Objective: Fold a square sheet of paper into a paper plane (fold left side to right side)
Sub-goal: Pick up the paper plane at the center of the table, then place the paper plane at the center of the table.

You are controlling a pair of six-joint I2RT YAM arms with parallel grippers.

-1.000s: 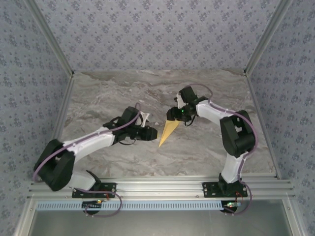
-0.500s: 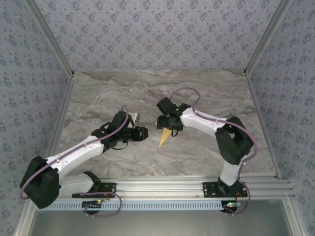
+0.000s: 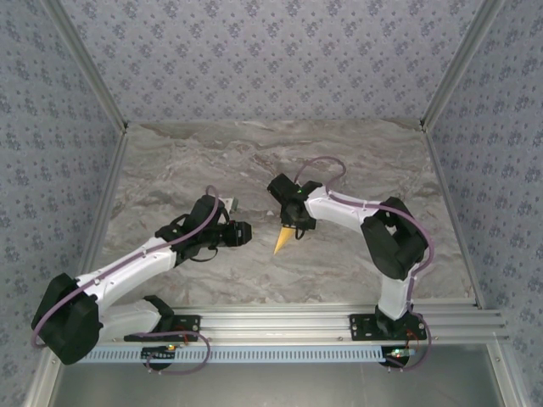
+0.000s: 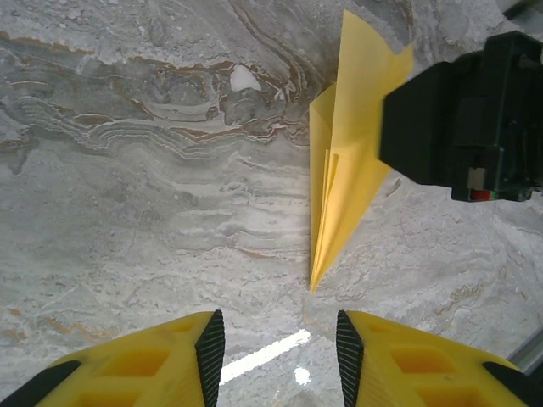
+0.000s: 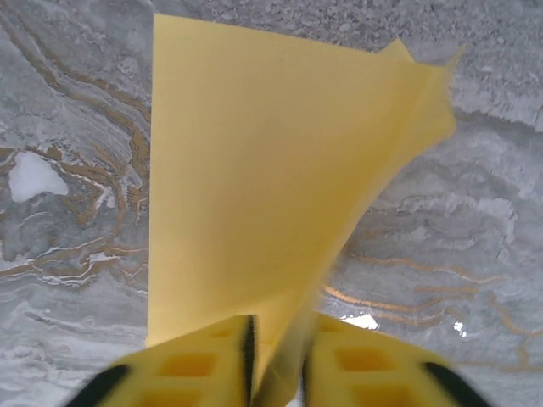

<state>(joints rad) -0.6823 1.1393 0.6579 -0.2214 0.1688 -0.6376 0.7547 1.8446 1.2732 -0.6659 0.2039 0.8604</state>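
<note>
Looks like the right gripper [image 5: 276,343] has just been clamped onto the paper plane [image 4: 348,161]'s wide end, with the left gripper [image 4: 280,339] backed off, half-open and empty, so another crease is probably being set up.

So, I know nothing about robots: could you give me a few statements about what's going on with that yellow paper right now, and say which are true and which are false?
1. The right gripper is pinching the paper plane. True.
2. The left gripper grips the pointed tip of the paper plane. False: its jaws stand apart and empty, short of the tip.
3. The paper is a flat, unfolded square. False: it is folded into a slim pointed dart.
4. The table has a grey marbled surface. True.
</note>
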